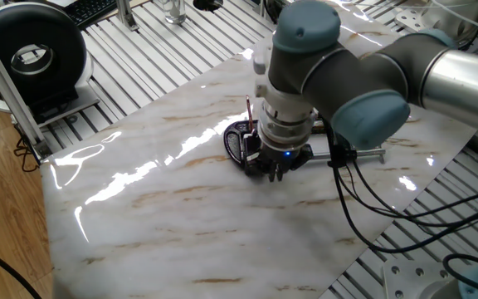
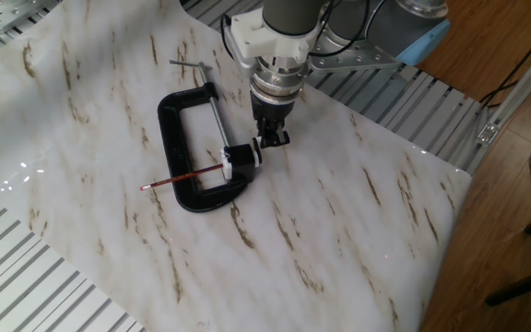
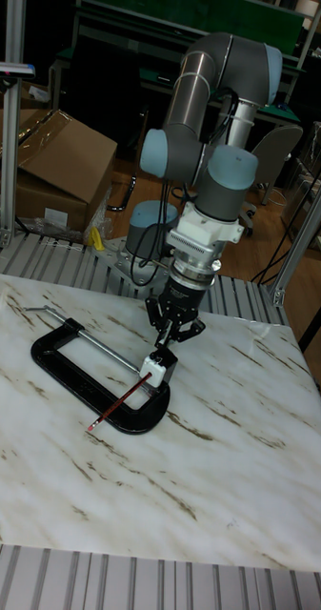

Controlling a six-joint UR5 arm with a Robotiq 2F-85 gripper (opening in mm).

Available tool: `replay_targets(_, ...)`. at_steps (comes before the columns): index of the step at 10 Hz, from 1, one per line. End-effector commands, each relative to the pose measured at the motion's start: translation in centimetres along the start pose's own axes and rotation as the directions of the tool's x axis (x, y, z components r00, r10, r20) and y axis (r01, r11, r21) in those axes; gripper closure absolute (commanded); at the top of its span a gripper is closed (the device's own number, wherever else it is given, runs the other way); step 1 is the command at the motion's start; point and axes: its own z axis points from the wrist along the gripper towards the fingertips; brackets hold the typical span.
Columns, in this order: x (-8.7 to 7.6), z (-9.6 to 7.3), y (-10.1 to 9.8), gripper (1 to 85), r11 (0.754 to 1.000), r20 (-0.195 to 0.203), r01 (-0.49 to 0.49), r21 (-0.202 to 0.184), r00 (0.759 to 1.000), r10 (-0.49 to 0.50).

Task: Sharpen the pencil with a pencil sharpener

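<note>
The pencil (image 2: 182, 177) is a thin dark-red stick lying across the clamp's lower arm, and its far end meets the white tip of the pencil sharpener (image 2: 239, 159). The small black sharpener sits at the end of the clamp's silver screw rod. In the tall fixed view the pencil (image 3: 117, 404) slants down-left from the sharpener (image 3: 159, 368). My gripper (image 2: 271, 138) hangs point-down just right of the sharpener's back end, and stands just above it (image 3: 168, 335) in the tall view. Its fingertips look close together. They are closed, but I cannot tell whether they touch the sharpener.
A large black C-shaped clamp (image 2: 175, 148) lies flat on the marble board (image 2: 339, 231), with its handle bar at the upper left. Slatted metal table surrounds the board. A black round device (image 1: 27, 58) stands at the far left. Cables trail from my arm at the right.
</note>
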Motion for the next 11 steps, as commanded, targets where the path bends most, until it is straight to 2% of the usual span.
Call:
replay_targets(1,0.0,-1.1,0.7,84.7,1.000,-0.013,-0.008,-0.011,1.000,0.008)
replay_targets(5,0.1,-1.7,1.8,84.7,1.000,-0.020,-0.009,-0.022,1.000,0.009)
replay_targets(11,-1.0,-2.4,3.3,84.7,0.998,-0.008,-0.011,-0.055,1.000,0.011)
